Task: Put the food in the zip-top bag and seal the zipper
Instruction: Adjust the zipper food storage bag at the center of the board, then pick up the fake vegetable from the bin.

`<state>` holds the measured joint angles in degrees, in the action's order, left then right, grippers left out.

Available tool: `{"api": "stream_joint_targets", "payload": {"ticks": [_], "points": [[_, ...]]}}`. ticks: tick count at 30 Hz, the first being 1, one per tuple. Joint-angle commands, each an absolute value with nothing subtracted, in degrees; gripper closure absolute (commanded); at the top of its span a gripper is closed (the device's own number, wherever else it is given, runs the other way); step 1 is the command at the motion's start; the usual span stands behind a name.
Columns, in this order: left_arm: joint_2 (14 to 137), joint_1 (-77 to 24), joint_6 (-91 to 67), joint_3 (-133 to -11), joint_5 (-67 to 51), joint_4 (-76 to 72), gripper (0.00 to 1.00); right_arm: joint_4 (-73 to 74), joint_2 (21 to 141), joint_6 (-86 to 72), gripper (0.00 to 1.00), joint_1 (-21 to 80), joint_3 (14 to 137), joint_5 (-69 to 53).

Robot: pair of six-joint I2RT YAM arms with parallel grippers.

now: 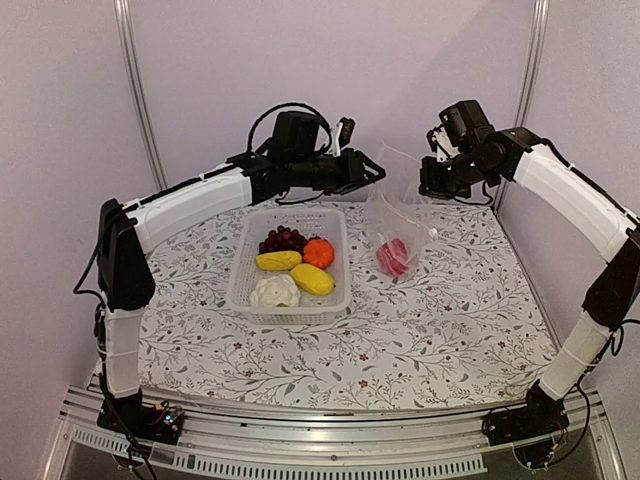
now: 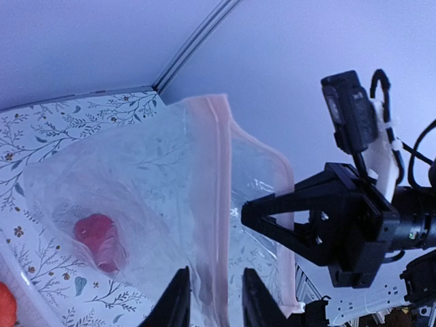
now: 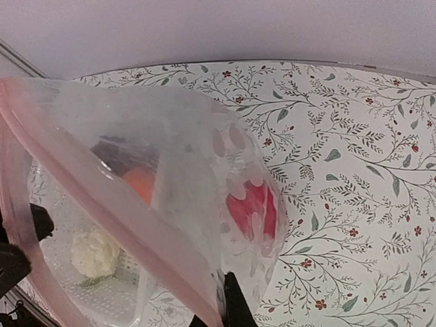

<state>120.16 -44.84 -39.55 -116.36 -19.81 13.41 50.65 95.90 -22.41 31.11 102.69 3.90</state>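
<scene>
The clear zip-top bag (image 1: 405, 215) stands upright right of the basket, with the red pepper (image 1: 392, 257) inside it at the bottom. Its mouth has a pinkish zipper strip (image 2: 221, 204). My right gripper (image 1: 428, 185) is shut on the bag's right rim, its fingertips pinched together in the right wrist view (image 3: 228, 310). My left gripper (image 1: 372, 170) is open at the bag's left rim, and the zipper strip hangs between its fingers (image 2: 216, 300). The grape bunch (image 1: 283, 239), orange fruit (image 1: 318, 253), two yellow pieces (image 1: 278, 261) and cauliflower (image 1: 275, 292) lie in the basket.
The white perforated basket (image 1: 240, 285) sits at the table's middle left, close beside the bag. The table has a floral cloth (image 1: 450, 330). Walls and metal posts stand close behind both arms.
</scene>
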Motion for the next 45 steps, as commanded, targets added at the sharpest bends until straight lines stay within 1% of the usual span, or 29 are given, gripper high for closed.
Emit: {"api": "stream_joint_targets", "payload": {"ticks": [1, 5, 7, 11, 14, 17, 19, 20, 23, 25, 27, 31, 37, 41, 45], "points": [[120.1, -45.7, -40.0, -116.3, -23.1, 9.2, 0.46, 53.5, 94.5, -21.0, 1.0, 27.2, 103.9, 9.0], [115.5, -45.4, -33.7, -113.6, -19.6, 13.3, 0.28, 53.4, 94.0, -18.7, 1.0, 23.3, 107.1, 10.4], [112.4, -45.1, -30.7, -111.7, -15.7, 17.5, 0.22, 53.0, 94.0, -17.6, 1.0, 22.5, 108.6, 12.1], [106.3, -43.2, -28.2, -103.5, -8.6, 24.1, 0.2, 51.8, 94.0, -15.5, 1.0, 22.2, 108.7, 11.9], [102.6, -41.8, -27.7, -97.9, -3.6, 29.5, 0.18, 48.4, 93.2, -16.3, 1.0, 22.2, 102.9, 7.4], [99.9, -41.3, -25.8, -91.9, -1.4, 33.4, 0.1, 44.9, 92.1, -18.3, 1.0, 22.7, 95.6, 1.7], [98.8, -41.2, -24.7, -87.5, 1.7, 35.4, 0.02, 42.6, 91.4, -19.7, 1.0, 23.6, 91.0, -1.9], [98.3, -40.9, -24.7, -85.4, 2.1, 35.8, 0.01, 41.4, 91.1, -20.2, 1.0, 24.0, 88.6, -3.9], [97.9, -39.5, -26.8, -81.5, -0.7, 34.2, 0.0, 40.4, 90.4, -21.1, 1.0, 25.1, 84.4, -6.4], [99.0, -39.5, -27.5, -81.9, -1.6, 32.3, 0.0, 40.4, 90.4, -21.1, 1.0, 25.5, 83.7, -7.1], [101.8, -39.5, -28.1, -84.7, -1.0, 32.4, 0.01, 40.5, 90.3, -21.0, 1.0, 25.9, 83.7, -7.3], [108.7, -38.9, -29.1, -91.1, -0.2, 32.8, 0.05, 40.7, 89.9, -21.1, 1.0, 26.3, 84.2, -8.3], [119.6, -37.1, -29.8, -99.8, -3.9, 32.5, 0.12, 42.9, 89.8, -21.6, 1.0, 26.8, 84.8, -10.7], [126.1, -36.8, -30.8, -107.1, -3.0, 34.9, 0.12, 44.2, 89.6, -20.8, 1.0, 26.9, 85.3, -10.1], [131.1, -36.9, -33.0, -111.8, -1.8, 36.3, 0.12, 44.5, 88.9, -21.0, 1.0, 26.9, 84.5, -10.3]]}}
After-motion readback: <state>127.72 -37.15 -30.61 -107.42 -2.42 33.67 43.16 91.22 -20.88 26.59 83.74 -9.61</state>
